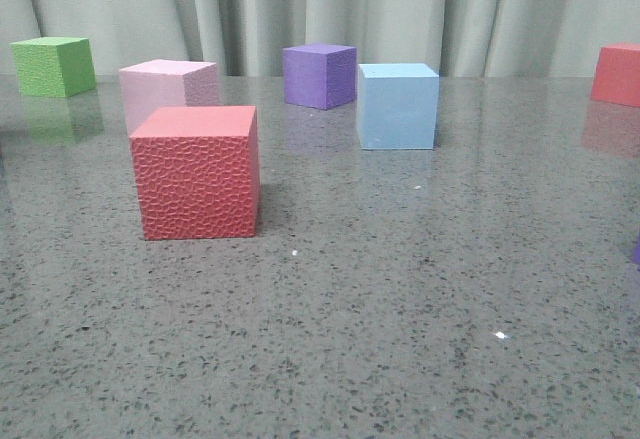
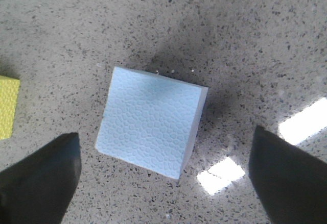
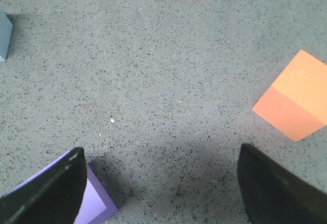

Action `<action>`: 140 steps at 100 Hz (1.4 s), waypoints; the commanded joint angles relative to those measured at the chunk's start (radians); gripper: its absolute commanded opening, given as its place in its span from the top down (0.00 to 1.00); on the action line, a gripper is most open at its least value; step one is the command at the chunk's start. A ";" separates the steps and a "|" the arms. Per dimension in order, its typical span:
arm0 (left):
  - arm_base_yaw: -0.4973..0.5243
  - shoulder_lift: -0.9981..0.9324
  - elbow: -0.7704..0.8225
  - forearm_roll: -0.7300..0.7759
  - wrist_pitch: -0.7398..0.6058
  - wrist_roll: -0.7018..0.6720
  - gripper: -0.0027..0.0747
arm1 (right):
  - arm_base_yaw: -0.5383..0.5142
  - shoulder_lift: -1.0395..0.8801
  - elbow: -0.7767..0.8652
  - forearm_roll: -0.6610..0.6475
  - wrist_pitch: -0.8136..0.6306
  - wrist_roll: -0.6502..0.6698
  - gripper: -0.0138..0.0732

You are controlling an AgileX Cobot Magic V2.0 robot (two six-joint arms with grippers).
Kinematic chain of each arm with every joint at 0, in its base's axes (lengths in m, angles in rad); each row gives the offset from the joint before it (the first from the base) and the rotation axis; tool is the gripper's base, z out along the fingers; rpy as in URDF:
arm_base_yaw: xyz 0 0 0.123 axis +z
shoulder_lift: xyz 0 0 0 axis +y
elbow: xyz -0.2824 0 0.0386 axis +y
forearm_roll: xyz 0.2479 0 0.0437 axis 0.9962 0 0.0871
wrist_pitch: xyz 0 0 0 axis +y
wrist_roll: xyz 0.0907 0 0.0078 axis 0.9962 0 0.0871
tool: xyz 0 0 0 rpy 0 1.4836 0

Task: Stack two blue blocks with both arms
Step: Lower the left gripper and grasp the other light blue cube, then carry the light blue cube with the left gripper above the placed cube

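On the worktop: speckled grey stone worktop [image 1: 400, 339], glossy, with a pale pleated curtain [image 1: 400, 9] behind its far edge.
Nearest cube: red foam cube [image 1: 196, 171], pebbled face, left of centre in the front view, largest in that view.
Behind it: pink cube [image 1: 170, 87], just beyond the red one, partly hidden by it.
Blue block, front view: light blue block [image 1: 398, 106] right of centre, flat on the worktop, apart from the purple cube [image 1: 319, 75] that sits farther back and to its left.
Far left: green cube [image 1: 54, 65] near the back edge.
Far right: second red cube [image 1: 617, 74], cut by the frame edge.
Blue block, left wrist view: pebbled blue block [image 2: 150, 121] resting on the worktop, turned at an angle, between the two fingers and touching neither.
Left pincer: left pincer [image 2: 166, 175] spread wide, black fingers [image 2: 43, 175] on either side of that block, holding nothing.
Beside it: yellow cube [image 2: 7, 106] at the frame edge, apart from the blue block.
Right pincer: right pincer [image 3: 163, 185] spread wide over bare worktop, holding nothing.
Near right pincer: lilac-purple cube [image 3: 89, 198] partly hidden behind one finger; not touching.
Further off: orange cube [image 3: 296, 99], well apart; grey-blue corner of a block [image 3: 4, 32] at the frame edge.
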 commanded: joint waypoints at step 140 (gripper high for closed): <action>0.004 0.125 -0.034 0.050 -0.086 0.049 0.57 | -0.005 -0.006 -0.025 -0.021 -0.057 -0.007 0.15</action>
